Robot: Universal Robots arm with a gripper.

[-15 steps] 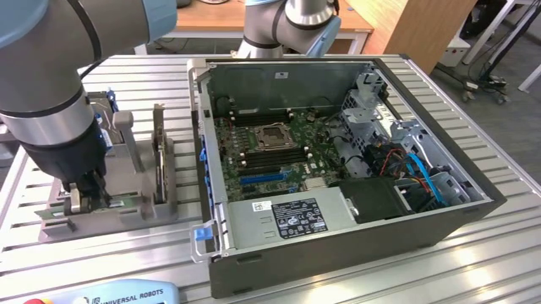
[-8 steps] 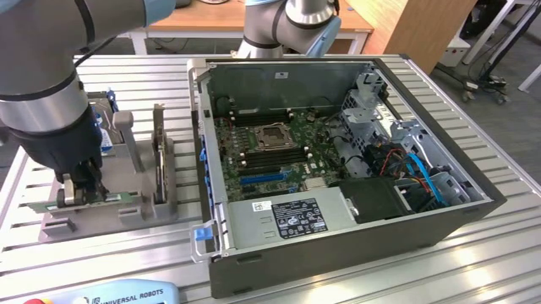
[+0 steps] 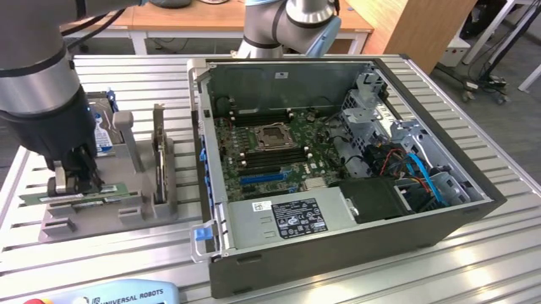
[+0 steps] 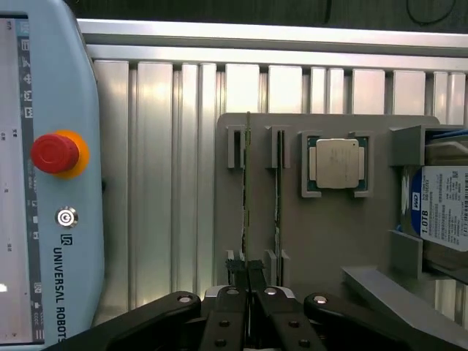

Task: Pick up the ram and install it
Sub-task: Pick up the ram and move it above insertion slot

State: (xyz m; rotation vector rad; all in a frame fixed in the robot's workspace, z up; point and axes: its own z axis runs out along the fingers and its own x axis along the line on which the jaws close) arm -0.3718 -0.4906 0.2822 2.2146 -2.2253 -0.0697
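Exterior view. You have the arm's black gripper point(image 3: 80, 182) down at the grey plastic parts holder point(image 3: 139, 212), which sits on the slatted aluminium table point(image 3: 473, 266) at the exterior view's left. The ram, a long thin green circuit-board stick point(image 3: 47, 198), is held on edge in the gripper, lifted above the holder. The silver hard drive with blue-white label point(image 3: 103, 136) sits in the holder's far bay. Just beside the holder, the open dark-grey computer case point(image 3: 355, 253) holds a green motherboard point(image 3: 253, 164) with a bare processor socket point(image 3: 272, 135). A silver power supply box point(image 3: 292, 218) sits against the case's near wall.

Wrist view. Your gripper point(image 4: 248, 272) is closed down narrow, pinching the ram point(image 4: 247, 183) by its upper edge, and the ram is lifted out of its slot. A second green stick point(image 4: 278, 197) fills the neighbouring slot, untouched. The small square silver processor chip point(image 4: 336, 164) lies in its square pocket, and the hard drive point(image 4: 442, 212) is in the end bay. The light-blue teach pendant point(image 4: 58, 241) with its red stop button point(image 4: 53, 153) lies near the holder.
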